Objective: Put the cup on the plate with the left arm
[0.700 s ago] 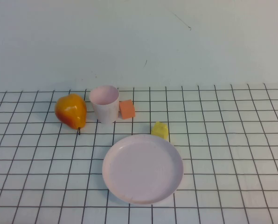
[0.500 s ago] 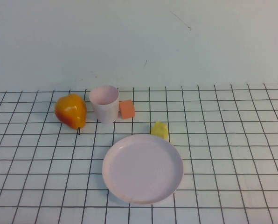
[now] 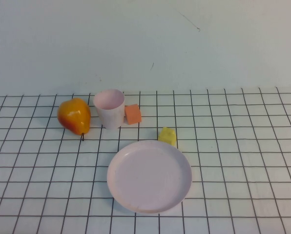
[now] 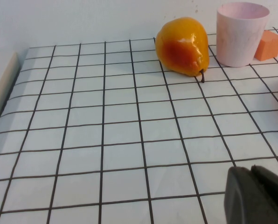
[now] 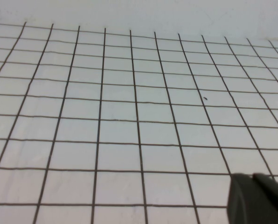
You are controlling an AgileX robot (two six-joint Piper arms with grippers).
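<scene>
I start with the gridded table [image 3: 243, 146], which fills the lower half of the high view under a plain pale wall. On it the plate [image 3: 149, 176] lies low and centre in the frame, bare, with nothing on it. Above and left of it stands the cup [image 3: 109, 108], upright and mouth up, in the upper left of the middle band, well apart from the plate. A pear [image 3: 74, 116] lies just beside the cup to the frame's left, an orange block [image 3: 133, 114] sits close against its right side, and a small yellow piece [image 3: 168, 136] rests near the plate's upper rim. Neither arm shows in the high view. In the left wrist view I see the left gripper [image 4: 255, 196] at the lower right corner, its dark jaws pressed together with no gap and nothing in them, low over the table and far short of the cup. The right gripper [image 5: 258, 198] sits at its own view's lower right corner over bare grid; its jaws are shut on nothing. I judge the reach not yet begun: I should spread the jaws first, come in between pear and block, and grip the cup's wall without nudging either neighbour
</scene>
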